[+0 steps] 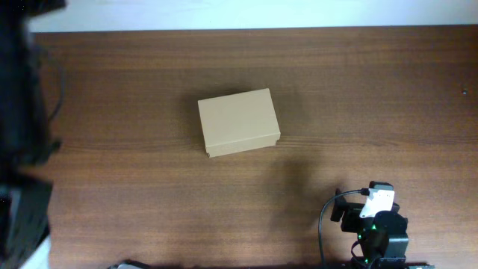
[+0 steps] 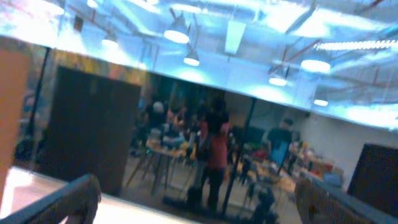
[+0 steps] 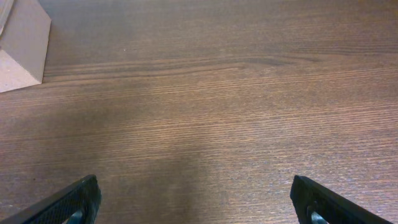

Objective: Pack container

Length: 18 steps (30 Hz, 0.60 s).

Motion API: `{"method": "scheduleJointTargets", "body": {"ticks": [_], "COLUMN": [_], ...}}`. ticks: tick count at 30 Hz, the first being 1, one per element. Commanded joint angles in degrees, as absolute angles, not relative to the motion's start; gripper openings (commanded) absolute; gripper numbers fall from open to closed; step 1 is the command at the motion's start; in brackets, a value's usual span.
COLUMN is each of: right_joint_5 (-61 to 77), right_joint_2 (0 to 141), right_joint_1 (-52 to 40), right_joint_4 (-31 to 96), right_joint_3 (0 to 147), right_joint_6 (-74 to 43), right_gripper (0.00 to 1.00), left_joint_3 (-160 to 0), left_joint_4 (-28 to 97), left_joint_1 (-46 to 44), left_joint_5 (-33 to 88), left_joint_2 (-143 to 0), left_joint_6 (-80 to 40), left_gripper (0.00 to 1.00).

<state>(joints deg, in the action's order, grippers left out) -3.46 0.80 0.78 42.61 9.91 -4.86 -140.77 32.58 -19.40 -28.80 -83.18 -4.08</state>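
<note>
The container [image 1: 238, 122] is a small light-brown cardboard box with its lid shut, lying on the wooden table [image 1: 358, 90] near the middle. Its corner shows at the upper left of the right wrist view [image 3: 22, 46]. My right gripper [image 3: 196, 199] is open and empty, low over bare wood, well to the front right of the box; the right arm [image 1: 377, 224] is at the table's front edge. My left gripper [image 2: 196, 199] is open and empty, pointing up and away from the table at the room; the left arm [image 1: 22, 134] is a dark blur at the far left.
The left wrist view shows only a blurred room with ceiling lights and people. A black cable [image 1: 328, 213] loops beside the right arm.
</note>
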Motion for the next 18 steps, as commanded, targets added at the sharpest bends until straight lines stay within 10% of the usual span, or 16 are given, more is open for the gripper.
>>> {"method": "scheduleJointTargets", "body": {"ticks": [1,18], "right_joint_5": [-3.22,-3.22], "right_joint_2": [0.32,0.32], "right_joint_1": [1.15,1.15], "right_joint_4": [42.65,42.65], "right_joint_3": [9.28,9.28], "right_joint_6": [-4.89,-4.89], "right_gripper": [0.99,0.99], "left_joint_3": [-124.07,-51.18], "left_joint_4": [28.97,14.98], "left_joint_1": [-17.63,-10.55], "left_joint_5": [-29.85,-29.61], "left_joint_2": [-73.45,-30.89], "left_joint_6": [-3.57,-3.60], "left_gripper": [1.00,1.00]}}
